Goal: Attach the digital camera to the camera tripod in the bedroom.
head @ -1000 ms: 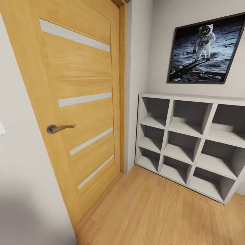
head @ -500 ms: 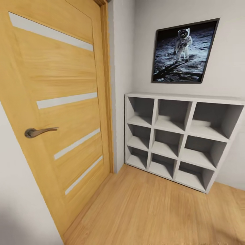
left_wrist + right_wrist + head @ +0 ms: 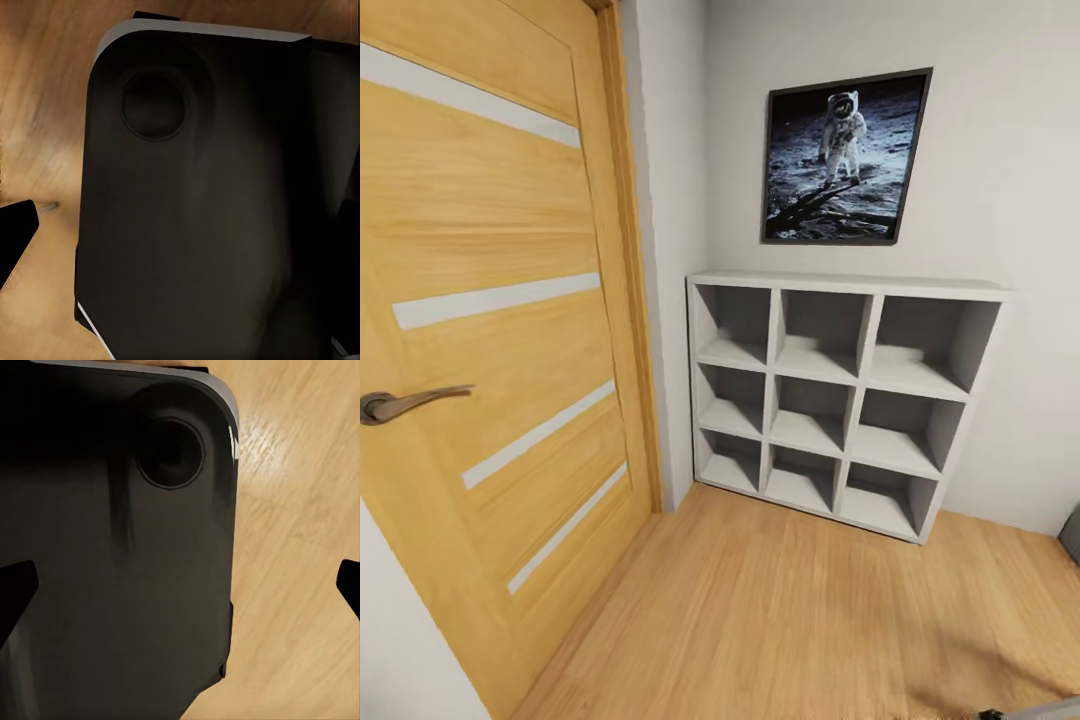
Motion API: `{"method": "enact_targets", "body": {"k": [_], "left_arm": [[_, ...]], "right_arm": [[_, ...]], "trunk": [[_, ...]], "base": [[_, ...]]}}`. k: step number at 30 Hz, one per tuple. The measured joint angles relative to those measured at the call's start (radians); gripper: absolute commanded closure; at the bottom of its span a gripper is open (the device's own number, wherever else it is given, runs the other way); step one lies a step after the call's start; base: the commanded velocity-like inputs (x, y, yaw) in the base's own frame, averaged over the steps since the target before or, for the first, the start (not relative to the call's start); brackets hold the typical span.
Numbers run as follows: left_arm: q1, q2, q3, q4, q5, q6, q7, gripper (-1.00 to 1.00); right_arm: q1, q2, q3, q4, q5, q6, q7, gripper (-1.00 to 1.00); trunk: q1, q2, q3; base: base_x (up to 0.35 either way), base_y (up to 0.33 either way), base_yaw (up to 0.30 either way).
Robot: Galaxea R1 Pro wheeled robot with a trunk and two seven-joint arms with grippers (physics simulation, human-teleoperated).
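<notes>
The digital camera and the camera tripod are out of view. I am in the bedroom, facing a corner with a light wood plank floor (image 3: pixel 780 620) and pale grey walls. In the left wrist view my left gripper (image 3: pixel 180 225) is open, its dark fingertips (image 3: pixel 16 229) at the picture's edges, with the robot's black base (image 3: pixel 202 210) and floor behind. In the right wrist view my right gripper (image 3: pixel 180 585) is open too, its fingertips (image 3: pixel 15 585) wide apart over the black base (image 3: pixel 112 547). Neither holds anything.
A closed wooden door (image 3: pixel 490 300) with a metal lever handle (image 3: pixel 405 403) stands close on the left. Grey cube shelving (image 3: pixel 830 400) lines the far wall under an astronaut moon picture (image 3: pixel 845 160). A dark grey edge (image 3: pixel 1072 530) shows at far right.
The whole head view has shifted left, so the camera has turned to the right. The door, shelving and picture themselves have not moved.
</notes>
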Motion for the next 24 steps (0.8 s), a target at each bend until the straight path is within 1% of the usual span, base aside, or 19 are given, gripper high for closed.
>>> {"method": "enact_targets", "body": {"k": [24], "left_arm": [[0.0,0.002,0.001,-0.001,0.0,-0.001,0.001,-1.0]], "right_arm": [[0.0,0.0,0.0,0.0,0.0,0.0,0.0,-1.0]], "trunk": [[0.0,0.0,0.0]], "base": [[0.0,0.0,-0.25]]}}
